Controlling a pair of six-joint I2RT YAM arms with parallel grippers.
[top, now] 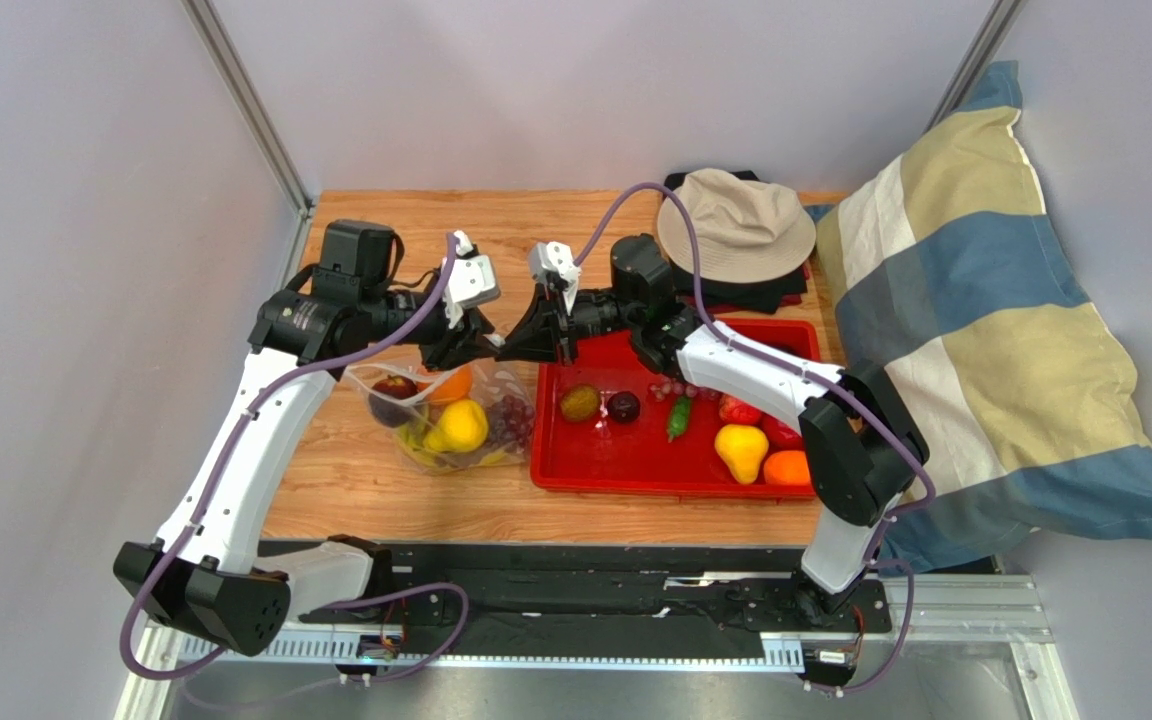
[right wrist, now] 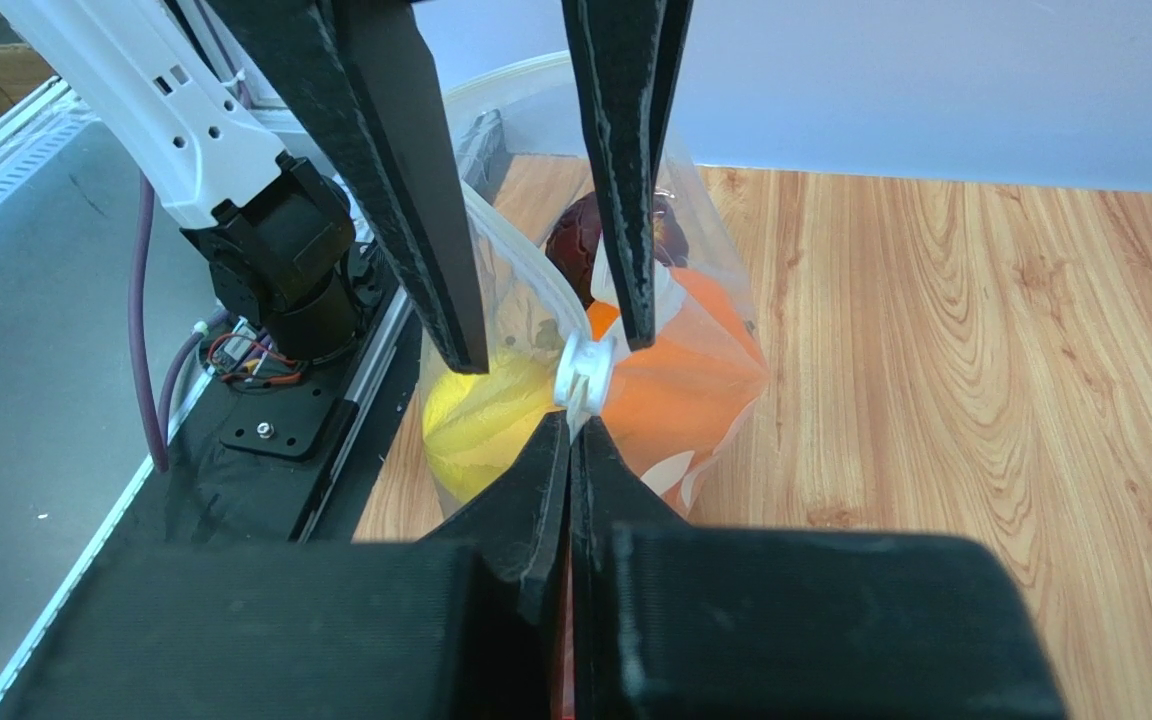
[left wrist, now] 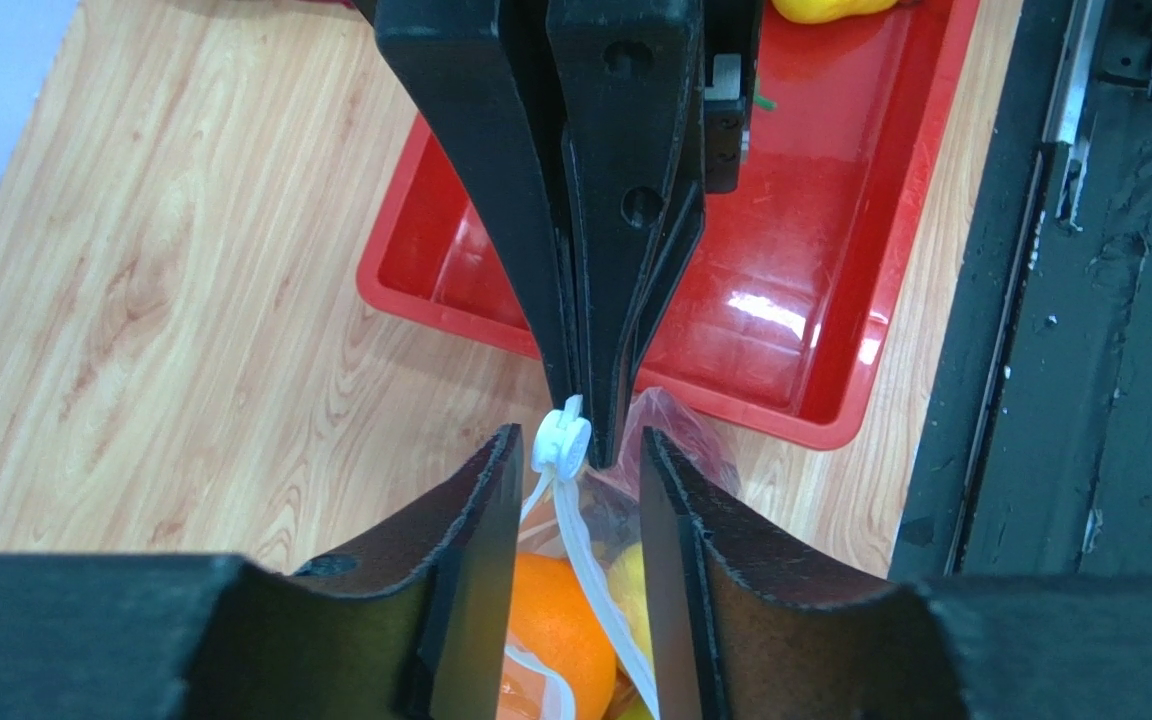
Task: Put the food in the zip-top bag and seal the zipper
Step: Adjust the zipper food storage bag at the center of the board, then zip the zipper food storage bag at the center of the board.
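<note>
The zip-top bag [top: 432, 435] lies left of the red tray and holds an orange [left wrist: 552, 630], a yellow round fruit [right wrist: 485, 420], a dark red apple [right wrist: 582, 233], grapes [top: 510, 425] and a banana. Its zipper [left wrist: 605, 600] has a white slider [left wrist: 560, 443] at the lifted top edge. My right gripper [right wrist: 569, 435] is shut on the bag's edge right beside the slider [right wrist: 585, 375]. My left gripper [left wrist: 579, 443] is open, its fingers astride the zipper just behind the slider. Both grippers meet over the bag's right end in the top view, left [top: 465, 348] and right [top: 525, 342].
The red tray [top: 642, 477] holds a yellow pear [top: 742, 447], an orange fruit [top: 787, 468], a dark plum [top: 623, 407], a green chili [top: 677, 420] and others. A beige hat [top: 737, 221] lies behind it. A striped pillow [top: 988, 300] is at the right.
</note>
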